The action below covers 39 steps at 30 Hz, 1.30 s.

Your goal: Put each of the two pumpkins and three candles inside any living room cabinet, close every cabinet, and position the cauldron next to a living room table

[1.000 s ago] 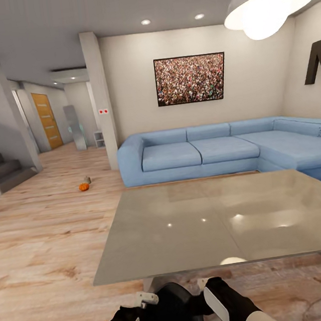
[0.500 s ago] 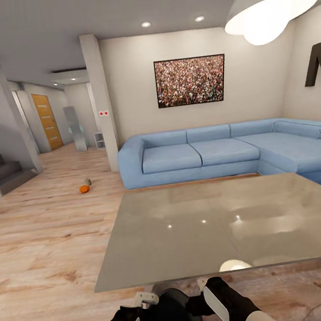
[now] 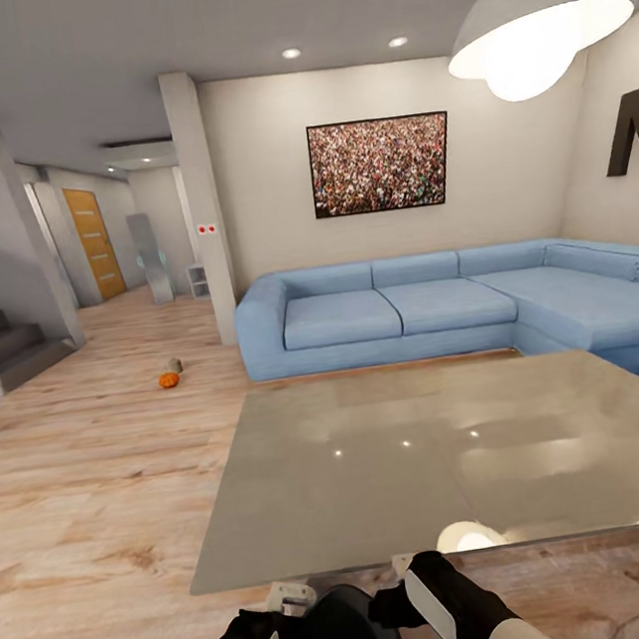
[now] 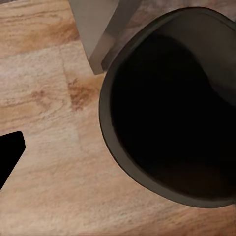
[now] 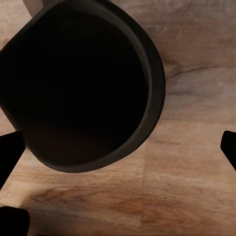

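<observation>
While the robot is facing the living room, the cauldron (image 3: 343, 629) is sitting low at the near edge of the head view, between both arms, just near of the grey worktop (image 3: 426, 456). Left end effector (image 3: 291, 597) is sitting at the cauldron's left rim, right end effector (image 3: 417, 587) at its right rim; can't tell from the head view if either is gripping.

Left wrist view: cauldron (image 4: 172, 108) is showing as a dark round rim w/ black inside, standing on the wood floor (image 4: 44, 147) right by a grey worktop leg (image 4: 101, 29). One dark fingertip (image 4: 9, 150) is poking in at the frame edge, apart from the rim; jaw gap can't be judged.

Right wrist view: cauldron (image 5: 78, 83) again from above; dark fingertips (image 5: 9, 152) are showing at opposite frame edges, so jaws are standing wide, cauldron between them, not gripped.

Far left on the floor, a pumpkin (image 3: 169, 380) is lying w/ a candle (image 3: 175, 363) just beyond it, well apart from the worktop. Blue sofa (image 3: 438, 305) is running along the far wall.
</observation>
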Motion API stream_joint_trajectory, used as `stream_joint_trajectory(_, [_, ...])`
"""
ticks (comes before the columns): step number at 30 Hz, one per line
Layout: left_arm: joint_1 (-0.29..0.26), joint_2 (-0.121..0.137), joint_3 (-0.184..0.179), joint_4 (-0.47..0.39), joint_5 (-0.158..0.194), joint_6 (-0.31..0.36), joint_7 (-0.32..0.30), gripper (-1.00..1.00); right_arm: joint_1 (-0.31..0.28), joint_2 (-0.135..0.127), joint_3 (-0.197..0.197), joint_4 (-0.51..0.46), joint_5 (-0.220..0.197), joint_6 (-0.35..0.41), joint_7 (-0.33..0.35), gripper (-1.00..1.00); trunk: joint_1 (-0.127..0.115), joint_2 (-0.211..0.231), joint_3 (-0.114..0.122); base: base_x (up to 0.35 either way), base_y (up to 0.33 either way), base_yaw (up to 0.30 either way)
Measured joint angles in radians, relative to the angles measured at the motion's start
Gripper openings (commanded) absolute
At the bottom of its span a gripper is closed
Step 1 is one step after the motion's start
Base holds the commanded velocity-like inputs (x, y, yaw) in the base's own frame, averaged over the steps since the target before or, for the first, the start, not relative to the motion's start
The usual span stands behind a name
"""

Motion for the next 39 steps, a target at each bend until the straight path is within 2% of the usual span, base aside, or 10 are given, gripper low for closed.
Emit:
stream_joint_trajectory(19, [0.000, -0.002, 0.000, 0.001, -0.001, 0.003, 0.001, 1.00, 0.000, 0.000, 0.000, -0.013, 0.000, -0.001, 0.004, 1.00, -0.073, 0.133, 0.060, 0.000, 0.000, 0.000])
stream_joint_trajectory(27, [0.000, -0.002, 0.000, -0.003, 0.002, 0.002, 0.003, 1.00, 0.000, 0.000, 0.000, -0.018, 0.001, -0.001, 0.005, 1.00, -0.073, 0.133, 0.060, -0.026, 0.000, 0.000])
stream_joint_trajectory(39, [0.000, -0.004, 0.000, -0.003, 0.002, 0.002, 0.006, 1.00, 0.000, 0.000, 0.002, -0.025, 0.000, -0.001, 0.007, 1.00, -0.072, 0.133, 0.060, -0.284, 0.000, 0.000])
